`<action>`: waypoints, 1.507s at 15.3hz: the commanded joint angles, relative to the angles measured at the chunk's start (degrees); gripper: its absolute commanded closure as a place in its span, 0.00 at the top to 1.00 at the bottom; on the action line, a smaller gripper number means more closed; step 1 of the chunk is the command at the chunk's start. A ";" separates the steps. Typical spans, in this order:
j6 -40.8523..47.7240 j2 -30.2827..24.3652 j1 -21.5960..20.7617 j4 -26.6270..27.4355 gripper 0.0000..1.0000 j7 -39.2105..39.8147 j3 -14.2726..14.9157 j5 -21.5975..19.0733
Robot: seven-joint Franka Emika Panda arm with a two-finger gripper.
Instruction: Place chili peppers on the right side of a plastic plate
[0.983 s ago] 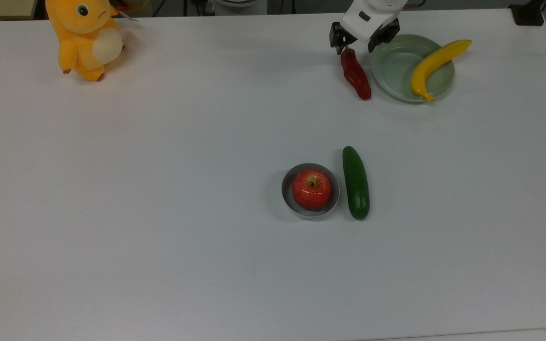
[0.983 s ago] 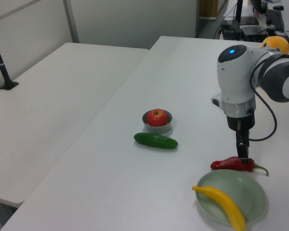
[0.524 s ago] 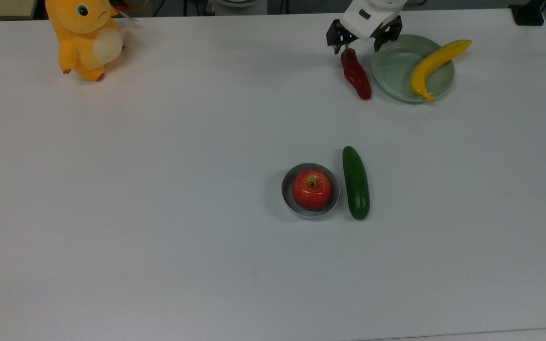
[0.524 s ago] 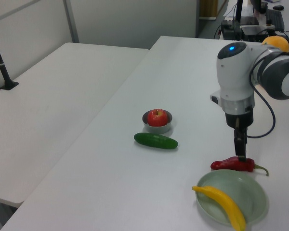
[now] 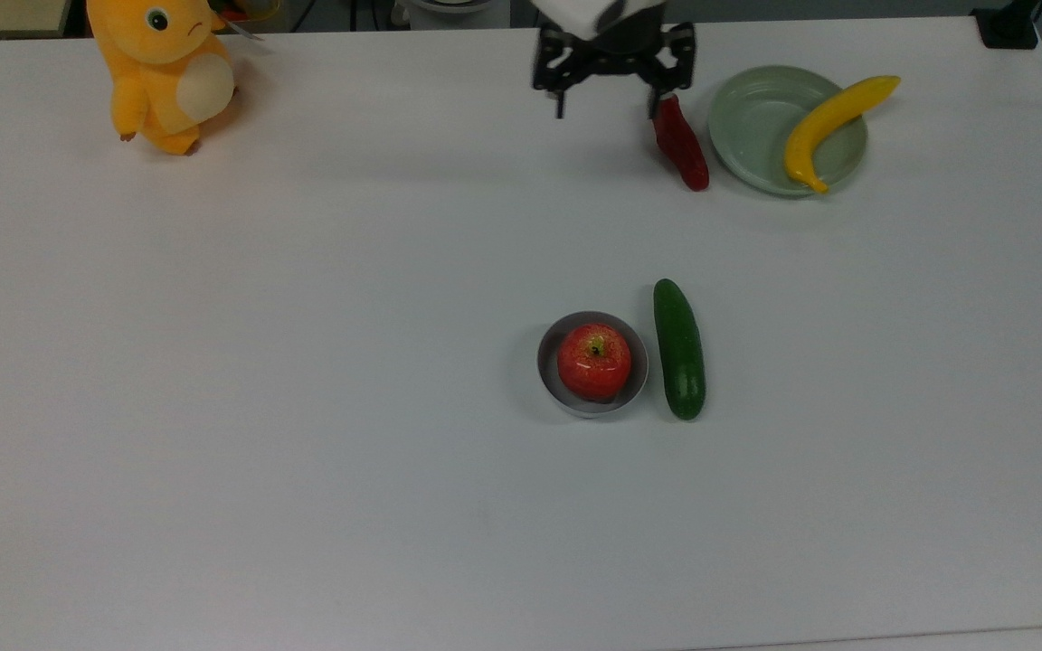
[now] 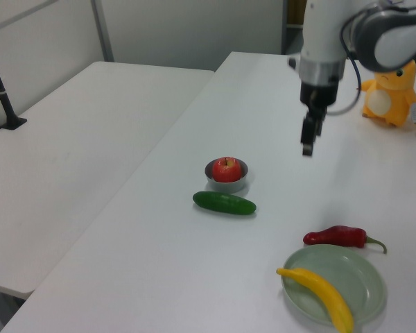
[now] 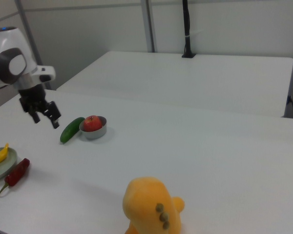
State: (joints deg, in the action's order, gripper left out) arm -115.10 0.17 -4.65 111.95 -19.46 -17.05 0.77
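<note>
The chili (image 5: pixel 680 143) lies flat on the worktop (image 5: pixel 304 407) in the upper right of the top view, just beside the rim of the pale green plate (image 5: pixel 756 127), on the top view's left of it; in the left view it sits along the plate's far edge, its green stem pointing toward the frame's right. The pincer (image 5: pixel 613 99) hangs above the worktop at the top centre of the top view, its two fingers spread wide with nothing between them, well apart from the chili in the left view and raised clear of everything.

By my reading the placing is done and the step in hand is the retreat. To do it well, the arm should go on rising before it travels sideways, so that no finger sweeps the chili's stem end, which lies nearest it in the top view. The chili is glossy and rounded and would likely roll or skid at a nudge, perhaps against the plate. The banana (image 5: pixel 833 127) rests across the plate with one end over the rim, and a bump to the plate could tip it out.

The worktop is plain white, smooth and matte. Near the middle of the top view an apple (image 5: pixel 593 362) sits in a small grey bowl (image 5: pixel 550 384), with a cucumber (image 5: pixel 679 348) just beside it. An orange plush toy (image 5: pixel 164 68) stands in the upper left corner. A second white table (image 6: pixel 69 152) adjoins on the left view's left, and pale wall panels stand behind it.
</note>
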 commanded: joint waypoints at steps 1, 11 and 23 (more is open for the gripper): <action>3.57 -0.69 -0.54 -3.75 1.00 1.01 6.04 0.29; 7.26 0.10 -6.24 -8.76 1.00 7.33 20.90 -0.50; 6.47 1.15 -6.08 -8.59 1.00 7.95 21.09 -5.16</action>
State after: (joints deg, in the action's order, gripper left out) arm -109.53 0.90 -10.02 104.31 -12.90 3.16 -3.03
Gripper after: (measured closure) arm 0.000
